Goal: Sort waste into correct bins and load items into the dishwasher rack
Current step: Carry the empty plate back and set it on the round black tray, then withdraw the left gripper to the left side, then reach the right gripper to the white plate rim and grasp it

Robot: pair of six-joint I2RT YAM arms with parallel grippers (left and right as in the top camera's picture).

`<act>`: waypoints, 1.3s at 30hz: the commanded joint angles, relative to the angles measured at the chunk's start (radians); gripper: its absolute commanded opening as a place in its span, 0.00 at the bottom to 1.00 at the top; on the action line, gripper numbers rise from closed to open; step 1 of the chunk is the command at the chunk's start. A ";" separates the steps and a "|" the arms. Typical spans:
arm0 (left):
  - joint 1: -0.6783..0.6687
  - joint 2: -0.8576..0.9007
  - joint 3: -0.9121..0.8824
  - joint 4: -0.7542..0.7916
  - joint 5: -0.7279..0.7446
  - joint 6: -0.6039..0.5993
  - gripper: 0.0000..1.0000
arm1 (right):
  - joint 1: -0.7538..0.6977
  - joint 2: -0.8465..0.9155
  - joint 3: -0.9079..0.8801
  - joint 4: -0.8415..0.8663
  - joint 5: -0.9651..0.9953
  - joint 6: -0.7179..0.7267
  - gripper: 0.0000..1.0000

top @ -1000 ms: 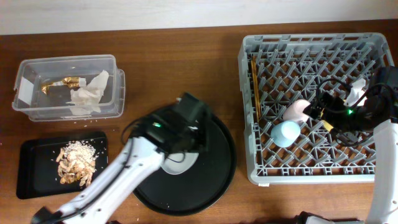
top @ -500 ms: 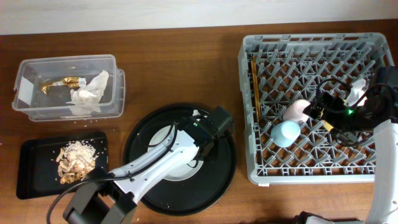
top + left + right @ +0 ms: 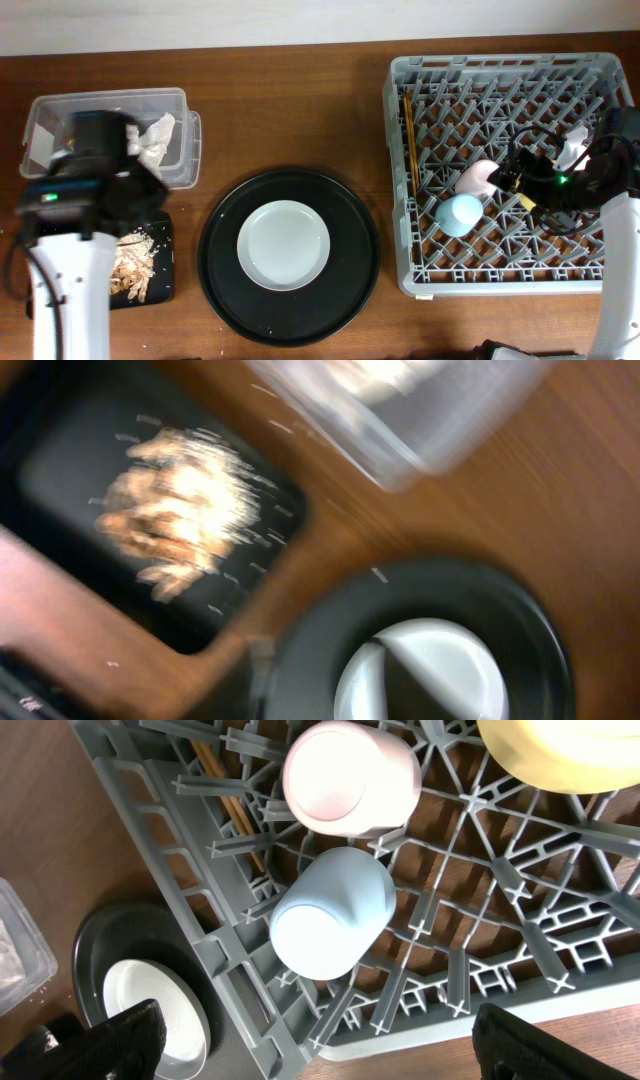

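Note:
The grey dishwasher rack on the right holds a pink cup, a blue cup and chopsticks; a yellow bowl shows in the right wrist view. My right gripper hangs open over the rack, holding nothing. A pale plate lies on the round black tray. My left arm is blurred over the clear box and the shallow black tray of food scraps. Blur hides its jaws. A napkin lies in the box.
The rack's pegs stand under my right gripper. The round black tray sits between the bins and the rack. Bare wooden table stretches behind it.
My left arm has swung fast from over the plate to the far left, above the clear box and black tray, uncovering the plate. The right arm has not moved.

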 commanded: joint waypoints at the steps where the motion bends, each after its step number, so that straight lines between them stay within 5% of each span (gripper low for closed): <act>1: 0.185 0.012 -0.018 -0.006 -0.003 -0.008 0.94 | -0.004 -0.015 0.008 0.000 0.009 -0.003 0.99; 2: 0.227 0.026 -0.020 -0.014 -0.003 -0.008 0.97 | -0.004 -0.015 0.008 0.000 0.009 -0.003 0.99; 3: 0.254 0.038 -0.020 -0.013 -0.003 -0.008 0.76 | -0.004 -0.015 0.008 0.000 0.009 -0.003 0.99; 4: 0.287 0.051 -0.020 -0.013 -0.002 -0.009 0.11 | -0.004 -0.015 0.008 0.000 0.009 -0.003 0.99; 5: 0.315 0.062 -0.020 -0.013 -0.002 -0.009 0.17 | -0.004 -0.015 0.008 0.000 0.009 -0.003 0.99; 6: 0.339 0.072 -0.020 -0.013 0.004 -0.009 0.56 | -0.004 -0.015 0.008 0.000 0.009 -0.003 0.99; 7: 0.349 0.079 -0.020 -0.014 0.011 -0.009 0.00 | -0.004 -0.015 0.008 0.000 0.009 -0.003 0.99; 8: 0.355 0.086 -0.020 -0.013 0.028 -0.009 0.00 | -0.004 -0.015 0.008 0.000 0.009 -0.003 0.99; 9: 0.357 0.087 -0.020 -0.012 0.031 -0.009 0.36 | -0.004 -0.015 0.008 0.000 0.009 -0.003 0.99; 10: 0.358 0.087 -0.020 -0.013 0.031 -0.008 0.99 | -0.004 -0.015 0.008 0.000 0.009 -0.003 0.99; 11: 0.357 0.087 -0.020 -0.013 0.032 -0.008 0.99 | -0.004 -0.015 0.008 0.000 0.009 -0.003 0.99; 12: 0.357 0.087 -0.020 -0.017 0.031 -0.008 0.69 | -0.004 -0.015 0.008 0.000 0.009 -0.003 0.99; 13: 0.357 0.087 -0.020 -0.023 0.033 -0.009 0.00 | -0.004 -0.015 0.008 0.000 0.009 -0.003 0.98; 14: 0.358 0.087 -0.020 -0.019 0.031 -0.013 0.19 | -0.004 -0.015 0.008 0.000 0.009 -0.003 0.99; 15: 0.357 0.087 -0.020 -0.014 0.028 -0.023 0.99 | -0.004 -0.015 0.008 0.000 0.009 -0.003 0.99; 27: 0.357 0.087 -0.020 -0.013 0.009 -0.023 0.99 | -0.004 -0.015 0.008 0.030 -0.007 -0.003 0.99; 31: 0.357 0.087 -0.020 -0.013 0.009 -0.023 0.99 | -0.001 -0.015 0.008 0.003 -0.259 0.013 0.99; 33: 0.357 0.087 -0.020 -0.013 0.009 -0.023 1.00 | 0.068 -0.016 0.008 -0.022 -0.498 -0.182 0.75; 39: 0.357 0.087 -0.020 -0.013 0.009 -0.023 0.99 | 0.555 -0.016 0.008 -0.029 -0.107 -0.032 0.61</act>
